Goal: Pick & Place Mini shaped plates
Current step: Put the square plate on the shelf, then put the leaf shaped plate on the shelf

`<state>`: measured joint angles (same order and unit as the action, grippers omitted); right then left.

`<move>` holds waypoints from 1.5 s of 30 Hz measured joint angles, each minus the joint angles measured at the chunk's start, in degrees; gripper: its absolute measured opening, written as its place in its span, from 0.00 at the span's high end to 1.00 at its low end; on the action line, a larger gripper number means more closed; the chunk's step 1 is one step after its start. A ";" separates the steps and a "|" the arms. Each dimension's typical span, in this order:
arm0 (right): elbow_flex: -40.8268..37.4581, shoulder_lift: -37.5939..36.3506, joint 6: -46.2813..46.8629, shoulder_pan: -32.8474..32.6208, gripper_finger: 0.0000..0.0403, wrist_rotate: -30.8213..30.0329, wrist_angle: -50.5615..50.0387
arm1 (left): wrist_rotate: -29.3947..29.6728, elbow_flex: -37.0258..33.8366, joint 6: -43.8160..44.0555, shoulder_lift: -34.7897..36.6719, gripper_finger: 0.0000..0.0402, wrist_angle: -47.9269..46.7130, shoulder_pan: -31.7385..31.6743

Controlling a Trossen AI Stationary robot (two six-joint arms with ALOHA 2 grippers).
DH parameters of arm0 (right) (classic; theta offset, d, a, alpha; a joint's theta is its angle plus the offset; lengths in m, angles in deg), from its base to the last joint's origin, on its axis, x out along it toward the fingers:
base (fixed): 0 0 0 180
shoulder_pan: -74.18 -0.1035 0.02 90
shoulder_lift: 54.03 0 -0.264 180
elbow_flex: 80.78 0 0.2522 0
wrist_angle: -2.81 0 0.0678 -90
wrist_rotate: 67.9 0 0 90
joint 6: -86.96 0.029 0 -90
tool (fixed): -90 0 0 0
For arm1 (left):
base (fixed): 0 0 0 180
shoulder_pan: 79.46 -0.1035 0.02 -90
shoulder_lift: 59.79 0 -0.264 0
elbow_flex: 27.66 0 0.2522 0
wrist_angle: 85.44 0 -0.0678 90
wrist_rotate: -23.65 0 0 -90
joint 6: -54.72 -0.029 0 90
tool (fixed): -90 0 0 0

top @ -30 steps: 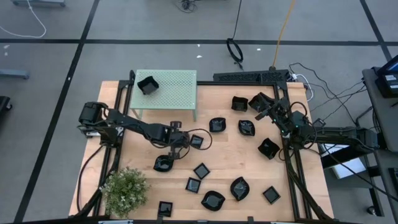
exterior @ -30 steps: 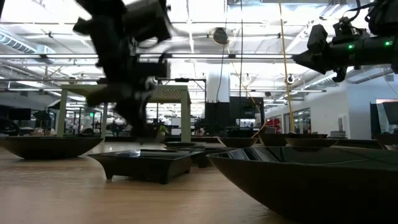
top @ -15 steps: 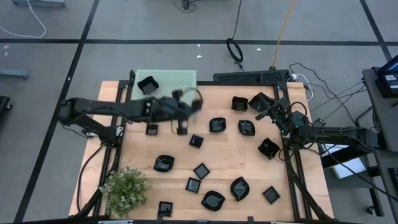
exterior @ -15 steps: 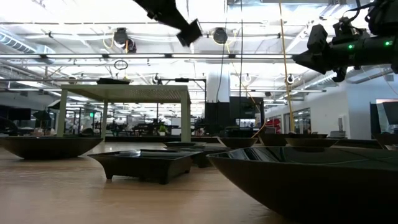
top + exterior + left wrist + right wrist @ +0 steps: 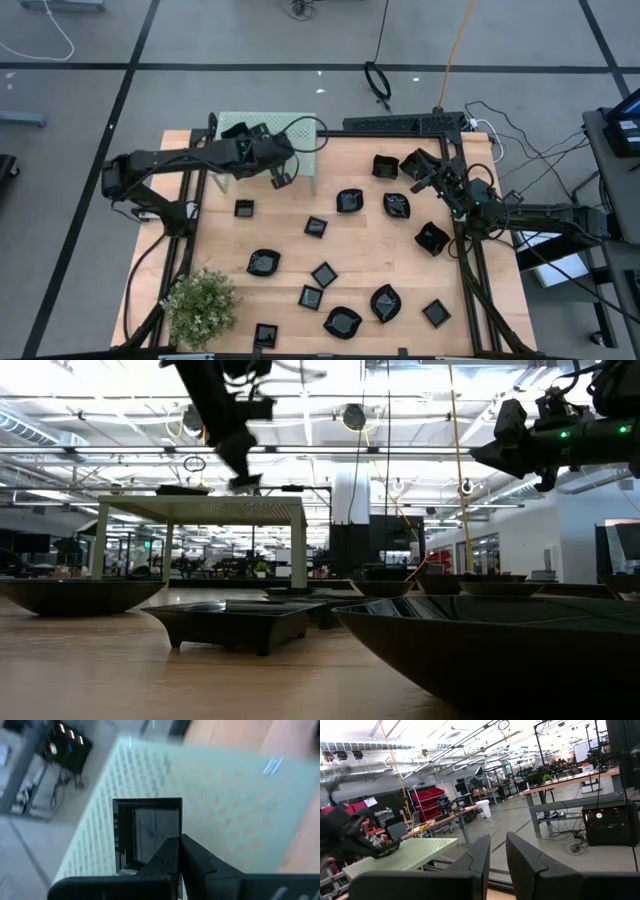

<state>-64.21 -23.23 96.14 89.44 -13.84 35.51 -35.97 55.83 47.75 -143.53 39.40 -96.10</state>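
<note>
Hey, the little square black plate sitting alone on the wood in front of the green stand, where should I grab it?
Probably pinch one raised side wall of the square plate, jaws coming straight down, one inside the rim, one outside. It lies flat, open side up and low, with bare table all round it.

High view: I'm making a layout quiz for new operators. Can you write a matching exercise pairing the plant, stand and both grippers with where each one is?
Things:
1. plant
2. stand
3. left gripper
4. right gripper

Places:
A. table's upper left corner in the picture
B. near the table's right edge, among plates
C. table's lower left corner in the picture
D. over the stand's edge, pinching a square plate

Pairs: 1-C, 2-A, 3-D, 4-B
</note>
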 joint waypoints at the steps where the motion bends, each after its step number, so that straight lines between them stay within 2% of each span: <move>1: 0.00 0.02 0.00 -0.01 0.87 0.00 -0.01 | 0.14 -0.03 -0.05 -0.70 0.97 -0.08 -0.57; 6: 0.01 0.02 -0.01 0.01 0.87 0.00 -0.01 | 0.51 0.05 1.44 -2.75 0.99 -1.04 -3.65; 13: 0.00 0.02 -0.01 -0.01 0.87 -0.02 -0.01 | 1.03 0.12 -0.41 -5.08 0.97 -2.22 -6.23; 17: -0.01 0.02 -0.01 0.00 0.87 0.00 -0.01 | 1.18 0.14 -0.41 -5.74 0.99 -2.27 -6.73; 23: -0.01 0.00 0.01 -0.01 0.87 0.00 0.01 | 1.11 0.14 -0.40 -5.69 0.94 -2.37 -6.89; 30: 0.00 0.02 0.00 0.01 0.87 0.00 0.00 | 2.29 0.14 1.74 -5.69 0.94 -2.43 -6.87; 40: 0.01 0.02 -0.01 0.01 0.87 0.00 -0.01 | 3.34 0.07 4.73 -5.21 0.78 -2.17 -6.31; 45: 0.00 0.00 0.00 -0.01 0.87 0.00 0.01 | 2.85 0.01 5.05 -1.81 0.70 -0.63 -3.87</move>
<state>-64.20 -23.23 96.14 89.42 -13.84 35.53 -33.12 55.83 52.80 -145.34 38.77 -99.97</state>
